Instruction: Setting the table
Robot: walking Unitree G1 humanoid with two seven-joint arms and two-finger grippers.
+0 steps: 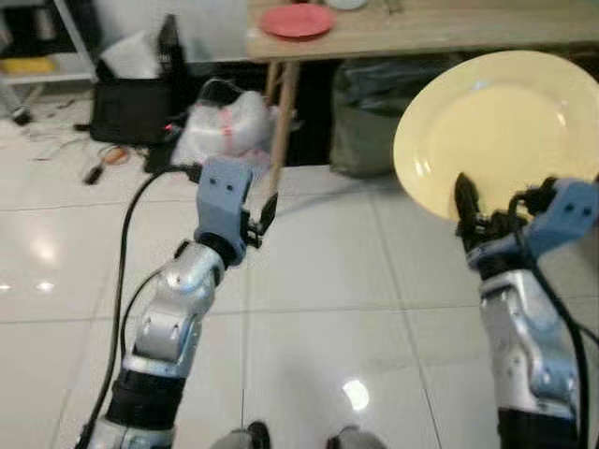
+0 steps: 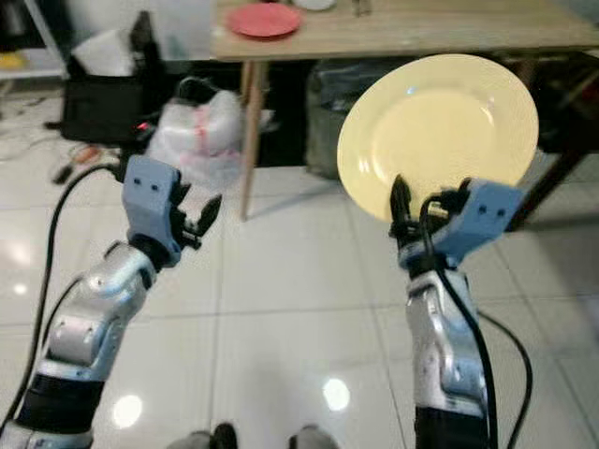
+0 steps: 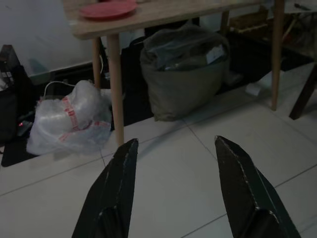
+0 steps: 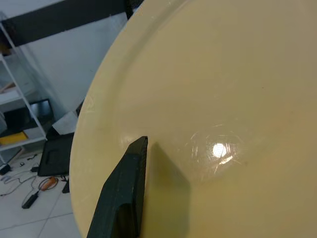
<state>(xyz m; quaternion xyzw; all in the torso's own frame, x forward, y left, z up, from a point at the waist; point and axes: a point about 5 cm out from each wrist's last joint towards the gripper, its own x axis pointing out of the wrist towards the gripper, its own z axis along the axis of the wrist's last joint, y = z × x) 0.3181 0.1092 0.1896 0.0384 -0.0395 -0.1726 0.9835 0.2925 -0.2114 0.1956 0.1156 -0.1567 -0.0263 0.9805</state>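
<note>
My right end effector (image 2: 404, 213) clamps the yellow plate (image 2: 438, 131); left end effector (image 1: 265, 217) spread, empty. I should level it approaching the worktop (image 2: 449, 36).

Round pale yellow plate (image 2: 438, 131), glossy, held up on edge with its face toward the camera, lower rim pinched, in front of the wooden table (image 2: 440, 33), small red plate (image 2: 265, 19) lying flat on the table's left end
</note>
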